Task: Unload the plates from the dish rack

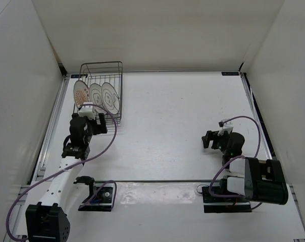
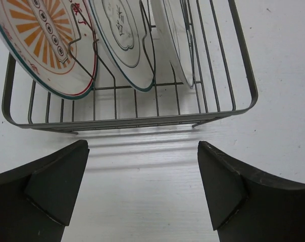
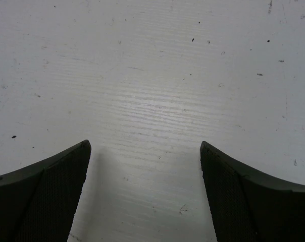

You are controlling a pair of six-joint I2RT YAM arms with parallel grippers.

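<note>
The top view alone takes in the whole layout. The dark-grey rectangular wire dish rack (image 1: 102, 64) sits in the far left corner of the white tabletop (image 1: 172, 111). The black two-fingered left tool (image 1: 90, 108) is at the rack's near end. The black two-fingered right tool (image 1: 209, 139) is well apart from it, on the right side.

The left wrist view adds the close detail. The left tool (image 2: 142, 146) has its fingers spread wide with nothing between them, just short of the rack's (image 2: 142, 121) near wall. The right wrist view shows only the right tool (image 3: 145, 146), also spread wide and empty, over bare tabletop (image 3: 152, 75).

Three small round plates stand on edge in the rack's slotted dividers, side by side and tilted. The leftmost is the round plate with an orange sunburst pattern (image 1: 81, 93). Up close its (image 2: 46, 45) orange rays fan around a straight row of small dark marks, inside a thin red line and a dark rim. Beside it stands the middle white plate (image 1: 96, 94), which has a dark scalloped outline and a small dark motif (image 2: 124, 45). The third white plate (image 1: 110, 95) is seen nearly edge-on (image 2: 175, 40) from the wrist. None of them is touched by either tool.

The tabletop is faintly grained and flecked with tiny dark specks. Plain white wall panels (image 1: 157, 30) close it in on the left, far and right sides. Purple cables (image 1: 243, 120) loop from both arms.
</note>
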